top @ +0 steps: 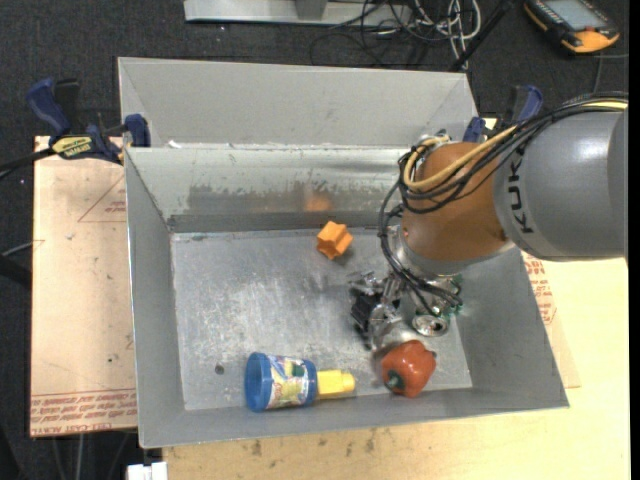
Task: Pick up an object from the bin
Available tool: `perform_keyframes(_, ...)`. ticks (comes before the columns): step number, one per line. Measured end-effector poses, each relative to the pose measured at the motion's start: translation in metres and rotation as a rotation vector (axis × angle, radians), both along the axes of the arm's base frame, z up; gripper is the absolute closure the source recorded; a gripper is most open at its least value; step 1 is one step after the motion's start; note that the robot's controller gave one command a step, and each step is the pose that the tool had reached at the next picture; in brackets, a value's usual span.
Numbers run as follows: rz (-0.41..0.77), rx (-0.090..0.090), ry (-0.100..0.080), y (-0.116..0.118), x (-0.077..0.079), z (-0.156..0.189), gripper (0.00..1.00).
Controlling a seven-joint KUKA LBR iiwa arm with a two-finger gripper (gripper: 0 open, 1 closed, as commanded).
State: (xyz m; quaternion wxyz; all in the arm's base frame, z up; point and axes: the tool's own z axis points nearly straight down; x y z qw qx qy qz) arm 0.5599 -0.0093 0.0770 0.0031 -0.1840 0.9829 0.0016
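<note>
- Risk: the red rounded toy fruit [408,365], at the front right of the grey metal bin [150,268], lies just beside the claw [372,318]. An off-centre touch would likely roll it away.
- Risk: the blue plastic bottle with yellow cap [290,382] lies near, a possible snag.
- Pose: the arm enters from the right, wrist bent down, claw low over the bin floor; released or clenched cannot be told.

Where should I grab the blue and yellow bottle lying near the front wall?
Probably the labelled middle of the bottle, from straight above, closing across its short width. It lies on its side along the front wall, so its round body gives parallel flanks there; the red round thing sits near its yellow tip.
</note>
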Motion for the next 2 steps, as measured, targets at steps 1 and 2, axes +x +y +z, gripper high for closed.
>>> perform_keyframes(1, 0.000, 0.000, 0.002, 0.000, 0.000, 0.002, 1.00)
perform_keyframes(2, 0.178, -0.004, -0.001, -0.008, 0.035, 0.158, 1.00)
